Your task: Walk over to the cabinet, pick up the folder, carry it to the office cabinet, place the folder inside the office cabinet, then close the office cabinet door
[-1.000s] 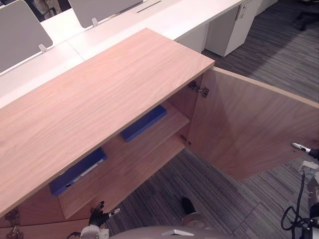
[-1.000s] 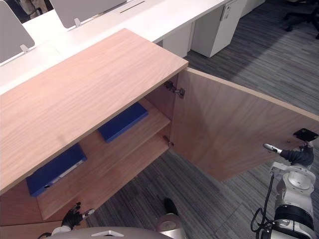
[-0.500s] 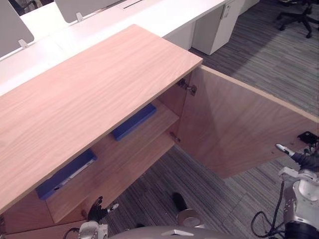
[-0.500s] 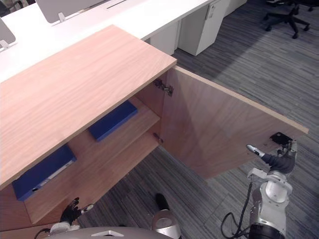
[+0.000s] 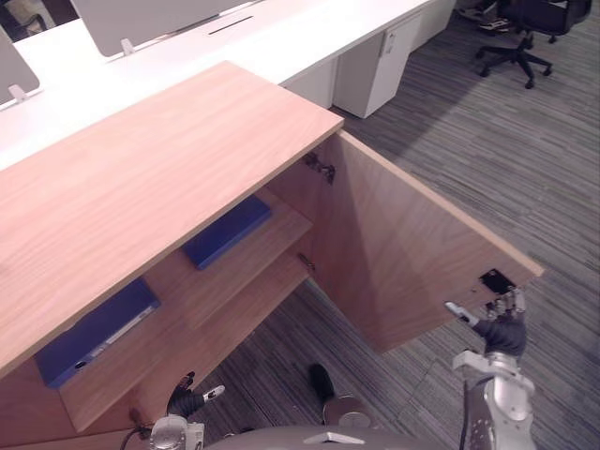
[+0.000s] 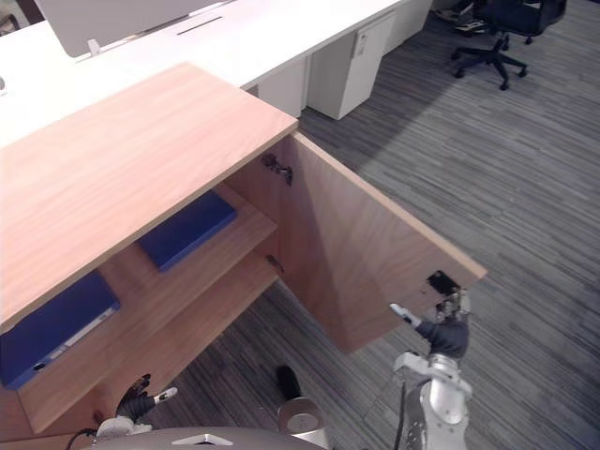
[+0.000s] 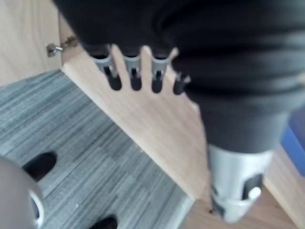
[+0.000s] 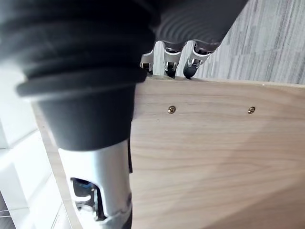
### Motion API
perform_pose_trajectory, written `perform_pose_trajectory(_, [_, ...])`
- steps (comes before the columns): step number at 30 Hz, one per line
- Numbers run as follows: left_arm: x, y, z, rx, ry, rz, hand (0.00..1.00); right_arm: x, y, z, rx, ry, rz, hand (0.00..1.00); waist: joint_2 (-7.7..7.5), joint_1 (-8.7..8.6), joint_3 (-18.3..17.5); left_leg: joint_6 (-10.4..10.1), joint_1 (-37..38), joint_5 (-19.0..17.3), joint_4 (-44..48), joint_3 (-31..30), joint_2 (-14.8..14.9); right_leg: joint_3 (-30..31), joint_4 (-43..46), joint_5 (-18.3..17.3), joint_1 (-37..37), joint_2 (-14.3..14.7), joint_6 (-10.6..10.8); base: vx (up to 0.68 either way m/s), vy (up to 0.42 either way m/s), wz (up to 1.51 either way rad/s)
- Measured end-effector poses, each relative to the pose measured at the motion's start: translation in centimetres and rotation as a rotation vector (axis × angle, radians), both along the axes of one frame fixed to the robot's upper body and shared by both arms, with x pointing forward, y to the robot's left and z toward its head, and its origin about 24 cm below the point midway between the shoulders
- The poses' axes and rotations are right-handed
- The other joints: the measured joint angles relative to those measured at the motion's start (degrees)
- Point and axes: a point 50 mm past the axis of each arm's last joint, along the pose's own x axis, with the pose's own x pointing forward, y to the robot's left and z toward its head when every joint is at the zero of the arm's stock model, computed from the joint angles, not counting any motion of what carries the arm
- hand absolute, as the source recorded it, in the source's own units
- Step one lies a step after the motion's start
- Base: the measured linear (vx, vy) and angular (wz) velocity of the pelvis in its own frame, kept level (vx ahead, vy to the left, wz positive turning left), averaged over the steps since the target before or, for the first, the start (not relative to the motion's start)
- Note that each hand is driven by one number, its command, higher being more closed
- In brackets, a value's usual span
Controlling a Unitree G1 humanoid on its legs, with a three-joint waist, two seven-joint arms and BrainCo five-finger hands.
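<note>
Two blue folders lie on the upper shelf of the open wooden cabinet (image 5: 141,178): one folder (image 5: 225,232) near the hinge side, the other folder (image 5: 94,330) further left. The cabinet door (image 5: 403,253) stands swung out to the right. My right hand (image 5: 497,333) is at the door's free upper corner, open, with straight fingers (image 8: 167,55) against the outer face and the thumb on the inner side of the door (image 8: 214,157). My left hand (image 5: 185,403) hangs low in front of the cabinet's bottom panel (image 7: 157,129), open and holding nothing.
A long row of white desks (image 5: 281,37) runs behind the cabinet, with a white pedestal unit (image 5: 375,56) under them. A black office chair (image 5: 520,28) stands at the far right. Grey striped carpet (image 5: 487,159) spreads to the right of the door.
The camera has shifted right, sliding the cabinet leftward in view. The door has swung in towards the cabinet front, with my right hand staying at its free edge. The left hand stays low.
</note>
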Motion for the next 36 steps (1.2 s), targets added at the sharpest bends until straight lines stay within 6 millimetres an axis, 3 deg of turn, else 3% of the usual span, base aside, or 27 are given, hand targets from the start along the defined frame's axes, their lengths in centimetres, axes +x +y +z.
perform_pose_trajectory(8, [1.4, -0.2, 0.2, 0.010, -0.018, -0.026, 0.00, -2.3, 4.8, -3.1, 0.078, 0.167, 0.206, 0.00, -1.96, 0.12, -1.0, 0.0, 0.4, 3.2, -3.9, -2.9, -0.1, -2.8, 0.9, 0.1, -0.5, 0.3, 0.1, -0.05, -0.057, 0.11])
perform_pose_trajectory(11, [1.7, -0.3, 0.1, 0.018, -0.015, -0.029, 0.00, -2.7, 7.8, -4.8, 0.117, 0.254, 0.363, 0.00, -2.22, 1.89, -1.2, -0.2, 1.0, 4.5, -5.4, -3.3, -0.2, -3.1, 1.1, 0.1, -0.5, 0.6, 0.1, -0.05, -0.040, 0.10])
perform_pose_trajectory(16, [2.8, -1.1, 0.3, 0.015, -0.034, -0.065, 0.00, -0.7, 15.6, -4.5, 0.161, 0.216, 0.773, 0.00, -2.53, 4.76, -1.7, -0.1, 1.2, 7.5, -8.8, -7.0, -0.7, -6.2, 1.5, -0.2, 0.0, 0.1, 0.0, -0.04, -0.025, 0.36])
perform_pose_trajectory(20, [2.6, -1.4, 0.2, 0.010, -0.024, -0.081, 0.00, 1.3, 19.0, -3.1, 0.180, 0.119, 0.913, 0.00, -3.56, 6.65, -2.1, -0.1, 1.1, 8.6, -9.4, -10.3, -1.1, -9.0, 1.8, -0.9, 1.2, -0.8, 0.2, -0.02, 0.001, 0.45])
perform_pose_trajectory(23, [2.0, -1.6, -0.1, 0.012, -0.002, -0.092, 0.00, 2.6, 19.9, -3.0, 0.162, 0.106, 0.930, 0.00, -4.73, 8.12, -2.8, 0.2, 0.8, 8.7, -9.4, -12.7, -1.7, -10.7, 2.7, -2.1, 1.8, -1.7, 0.7, 0.00, 0.029, 0.47])
perform_pose_trajectory(29, [1.8, -1.3, -0.1, 0.018, 0.008, -0.089, 0.00, 4.3, 19.0, -2.9, 0.059, 0.106, 0.899, 0.00, -5.56, 8.93, -3.0, 1.6, -0.2, 8.7, -9.4, -15.7, -3.5, -12.6, 3.2, -2.9, 2.1, -3.4, 2.0, 0.03, 0.050, 0.28])
perform_pose_trajectory(32, [1.9, -1.2, -0.1, 0.026, 0.005, -0.085, 0.00, 5.2, 17.8, -3.0, 0.033, 0.113, 0.840, 0.00, -5.74, 9.57, -3.0, 2.3, -0.7, 8.8, -9.4, -17.7, -4.3, -14.0, 3.5, -3.4, 2.5, -4.5, 2.8, 0.05, 0.046, 0.38])
perform_pose_trajectory(36, [1.9, -0.8, 0.0, 0.035, 0.003, -0.069, 0.00, 6.0, 14.4, -3.6, -0.019, 0.147, 0.686, 0.00, -6.04, 9.97, -3.0, 2.9, -0.9, 8.8, -9.4, -21.2, -5.1, -15.6, 3.8, -5.0, 4.1, -5.1, 2.8, 0.06, 0.031, 0.49])
